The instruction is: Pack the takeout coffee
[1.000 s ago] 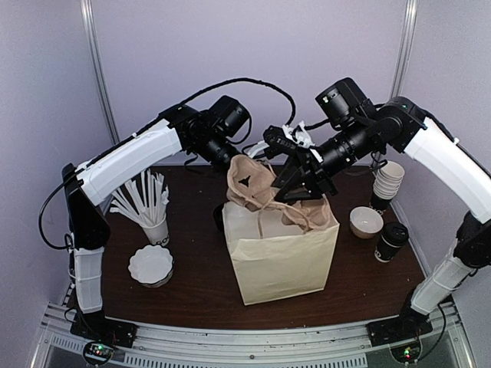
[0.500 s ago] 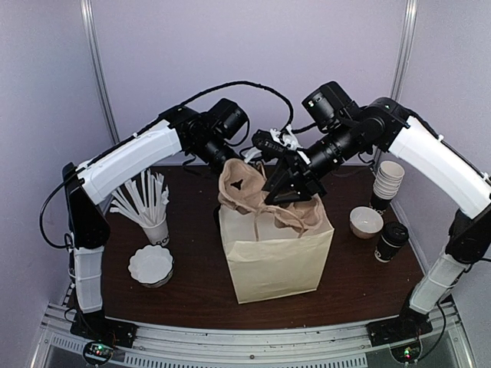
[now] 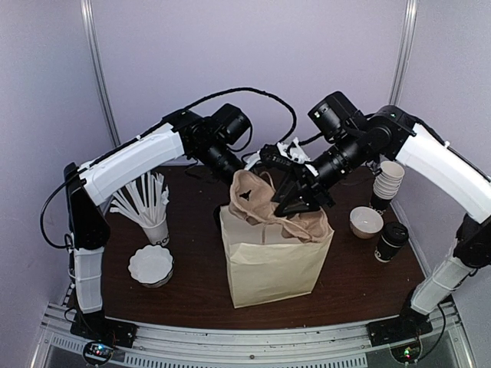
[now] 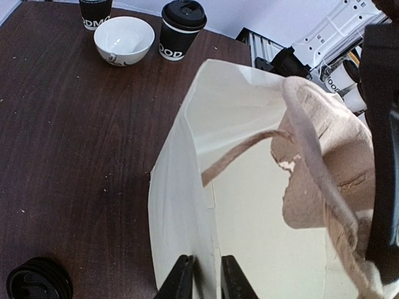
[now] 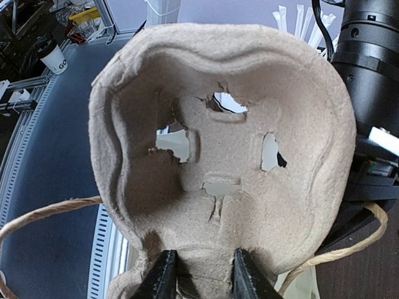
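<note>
pulp cup carrier point(image 3: 257, 201) at paper bag point(image 3: 272, 261) mouth, lidded coffee point(image 3: 391, 241) outside

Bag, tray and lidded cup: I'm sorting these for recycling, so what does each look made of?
Bag: matte cream paper, going by its sharp creases and folds.
Tray: probably moulded pulp, brown, rough and fibrous, with torn-edged holes.
Lidded cup: dark printed paper by its look, with a glossy black lid, likely plastic.

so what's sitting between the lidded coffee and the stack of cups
A white bowl sits between the takeout coffee and the stack of cups; clearest in the left wrist view.
</note>
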Robot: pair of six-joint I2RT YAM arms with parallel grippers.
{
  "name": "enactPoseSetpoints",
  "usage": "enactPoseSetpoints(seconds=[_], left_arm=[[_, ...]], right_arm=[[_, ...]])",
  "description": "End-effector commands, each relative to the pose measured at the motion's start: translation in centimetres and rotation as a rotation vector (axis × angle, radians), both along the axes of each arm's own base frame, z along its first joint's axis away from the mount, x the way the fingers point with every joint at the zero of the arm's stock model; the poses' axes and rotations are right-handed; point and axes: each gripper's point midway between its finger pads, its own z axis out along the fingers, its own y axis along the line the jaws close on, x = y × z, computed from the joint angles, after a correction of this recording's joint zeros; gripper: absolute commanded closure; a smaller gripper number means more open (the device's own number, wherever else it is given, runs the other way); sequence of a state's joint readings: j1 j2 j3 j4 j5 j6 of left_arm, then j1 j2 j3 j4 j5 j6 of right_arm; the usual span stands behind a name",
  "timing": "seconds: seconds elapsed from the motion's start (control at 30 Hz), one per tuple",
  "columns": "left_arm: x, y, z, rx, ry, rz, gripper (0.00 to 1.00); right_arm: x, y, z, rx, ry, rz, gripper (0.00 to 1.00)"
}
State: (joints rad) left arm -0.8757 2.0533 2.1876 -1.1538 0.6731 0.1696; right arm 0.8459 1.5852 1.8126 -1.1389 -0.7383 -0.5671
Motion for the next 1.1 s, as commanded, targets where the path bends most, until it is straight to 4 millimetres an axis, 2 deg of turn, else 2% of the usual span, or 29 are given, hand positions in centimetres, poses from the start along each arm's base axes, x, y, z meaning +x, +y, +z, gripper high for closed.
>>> enactPoseSetpoints(seconds=[0.0,0.1,0.27,0.57,0.8,1.07], left_arm=[[-0.4,0.1,2.1,-0.047,-0.056,-0.016,0.77],[0.1,0.1,2.4,-0.042,-0.087,0.003,0.69],[0.8,0.1,3.5,-0.068,-0.115,0.036,0.68],[-0.9,0.2,8.1,-0.220,-0.149,-0.022,0.62],[0.6,-0.1,8.0,-0.213,-0.186,0.048,0.62],[2.1,-0.8,7.8,-0.219,-0.205,0.107,0.63]], right_arm=[[-0.9,-1.6,1.3,0.012,-0.046,-0.018,0.68],[-1.1,-1.8,1.0,-0.001,-0.044,-0.012,0.68],[-1.8,-1.9,0.3,-0.020,-0.016,0.015,0.68],[-2.1,-1.9,0.7,-0.019,-0.027,0.021,0.68],[-2.0,-1.5,0.6,-0.022,-0.030,0.023,0.68],[-2.0,0.2,1.5,-0.009,-0.040,0.052,0.68]])
